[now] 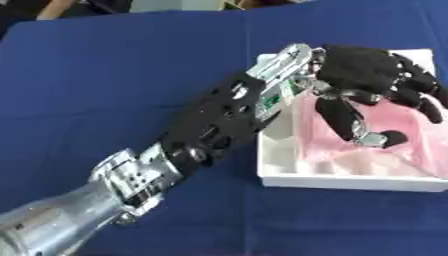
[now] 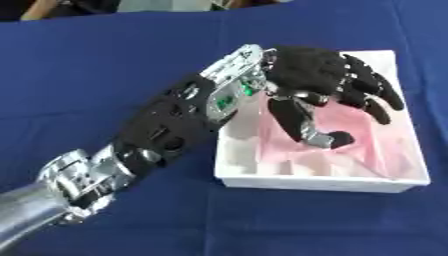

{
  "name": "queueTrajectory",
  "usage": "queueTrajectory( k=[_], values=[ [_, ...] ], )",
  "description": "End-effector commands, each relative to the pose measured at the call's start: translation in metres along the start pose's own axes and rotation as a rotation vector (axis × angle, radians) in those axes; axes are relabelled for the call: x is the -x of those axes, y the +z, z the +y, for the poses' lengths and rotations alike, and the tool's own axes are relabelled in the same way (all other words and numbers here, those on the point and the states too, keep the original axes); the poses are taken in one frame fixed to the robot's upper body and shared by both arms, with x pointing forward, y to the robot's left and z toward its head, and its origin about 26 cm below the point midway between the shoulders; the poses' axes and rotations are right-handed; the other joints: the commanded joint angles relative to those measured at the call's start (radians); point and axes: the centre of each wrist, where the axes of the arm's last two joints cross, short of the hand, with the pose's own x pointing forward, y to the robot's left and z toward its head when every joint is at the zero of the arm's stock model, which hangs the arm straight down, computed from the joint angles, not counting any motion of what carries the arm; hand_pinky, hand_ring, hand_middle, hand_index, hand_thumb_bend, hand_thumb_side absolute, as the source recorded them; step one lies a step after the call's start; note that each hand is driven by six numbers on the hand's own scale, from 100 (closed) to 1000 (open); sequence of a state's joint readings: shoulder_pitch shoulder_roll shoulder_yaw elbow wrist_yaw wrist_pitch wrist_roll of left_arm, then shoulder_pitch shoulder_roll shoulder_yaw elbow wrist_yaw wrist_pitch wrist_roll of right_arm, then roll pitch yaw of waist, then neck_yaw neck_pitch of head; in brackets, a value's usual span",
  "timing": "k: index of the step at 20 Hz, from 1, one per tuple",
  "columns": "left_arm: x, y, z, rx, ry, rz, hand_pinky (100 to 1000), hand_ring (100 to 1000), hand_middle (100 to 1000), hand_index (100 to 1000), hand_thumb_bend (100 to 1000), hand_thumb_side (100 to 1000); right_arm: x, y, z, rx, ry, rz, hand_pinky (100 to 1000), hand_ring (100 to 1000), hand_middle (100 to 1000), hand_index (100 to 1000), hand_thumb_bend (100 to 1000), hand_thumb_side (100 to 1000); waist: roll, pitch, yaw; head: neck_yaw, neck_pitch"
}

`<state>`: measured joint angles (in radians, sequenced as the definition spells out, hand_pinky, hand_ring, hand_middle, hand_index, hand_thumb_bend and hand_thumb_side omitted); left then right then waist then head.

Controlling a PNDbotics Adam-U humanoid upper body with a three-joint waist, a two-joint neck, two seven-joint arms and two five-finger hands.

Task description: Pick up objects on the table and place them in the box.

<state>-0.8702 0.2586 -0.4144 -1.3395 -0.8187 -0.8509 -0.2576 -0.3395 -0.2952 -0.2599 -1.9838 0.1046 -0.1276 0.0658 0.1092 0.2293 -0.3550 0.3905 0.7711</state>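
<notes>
Left eye view: one left hand (image 1: 372,70), fingers relaxed and grasping nothing, hangs over one white box (image 2: 306,182) at frame right. Pink material (image 2: 350,130) lies inside it; blue table (image 1: 114,75) fills the left.

The left arm (image 1: 201,135) reaches from the near left toward the far right, its left hand (image 2: 319,75) palm-down, fingers spread and relaxed (thumb hanging lowest).

one box (image 2: 315,183), one robot hand (image 2: 319,70)
</notes>
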Motion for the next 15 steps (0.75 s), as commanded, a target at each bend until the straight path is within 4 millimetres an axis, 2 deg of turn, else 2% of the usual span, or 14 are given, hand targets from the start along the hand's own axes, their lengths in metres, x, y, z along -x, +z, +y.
queueTrajectory(
  k=[1, 6, 9, 12, 15],
  values=[
    [0.002, -0.002, 0.007, 0.037, -0.032, -0.053, 810, 897, 900, 883, 100, 928, -0.006, -0.004, -0.004, 0.003, 0.012, -0.031, 524, 651, 766, 937, 100, 816, -0.01, -0.012, 0.002, 0.008, -0.001],
    [0.003, 0.0, 0.006, 0.031, -0.025, -0.045, 801, 887, 888, 880, 100, 932, -0.006, -0.004, -0.004, 0.004, 0.013, -0.03, 524, 651, 766, 937, 100, 815, -0.011, -0.012, 0.003, 0.007, -0.001],
    [0.003, 0.004, 0.005, 0.005, -0.003, -0.04, 747, 861, 883, 881, 100, 929, -0.006, -0.004, -0.005, 0.005, 0.015, -0.03, 524, 651, 765, 937, 100, 815, -0.01, -0.011, 0.003, 0.005, -0.001],
    [0.002, 0.015, 0.008, -0.118, 0.051, -0.035, 656, 819, 868, 879, 100, 915, -0.006, -0.004, -0.006, 0.012, 0.022, -0.027, 525, 652, 766, 937, 100, 815, -0.008, -0.011, 0.008, -0.002, -0.001],
    [0.0, 0.032, 0.018, -0.286, 0.119, -0.034, 602, 802, 864, 883, 100, 903, -0.006, -0.004, -0.008, 0.023, 0.03, -0.024, 526, 654, 767, 938, 100, 815, -0.008, -0.01, 0.014, -0.013, -0.001]
  ],
)
